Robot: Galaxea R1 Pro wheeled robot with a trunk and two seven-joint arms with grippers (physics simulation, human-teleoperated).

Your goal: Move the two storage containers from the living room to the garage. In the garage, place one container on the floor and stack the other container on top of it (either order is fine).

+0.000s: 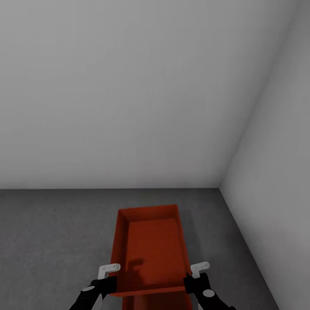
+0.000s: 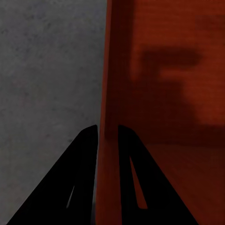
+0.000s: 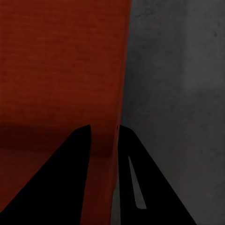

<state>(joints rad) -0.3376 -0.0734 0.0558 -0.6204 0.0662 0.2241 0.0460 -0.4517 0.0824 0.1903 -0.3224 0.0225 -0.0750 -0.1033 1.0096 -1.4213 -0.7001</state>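
Note:
An orange-red storage container (image 1: 150,249) lies lengthwise in front of me over the dark grey concrete floor (image 1: 51,232) of the garage. My left gripper (image 1: 110,282) is shut on its left wall near the close end, and my right gripper (image 1: 193,280) is shut on its right wall. In the left wrist view the thin wall (image 2: 108,93) runs between the black fingers of the left gripper (image 2: 108,126). The right gripper (image 3: 102,126) pinches the other wall (image 3: 119,70) the same way. More orange-red surface (image 1: 159,302) shows under the near edge; whether it is the second container is unclear.
Plain pale grey walls (image 1: 129,94) stand ahead and to the right (image 1: 280,172), meeting in a corner at the right. Bare concrete stretches to the left of the container, and a narrower strip (image 1: 224,241) lies between it and the right wall.

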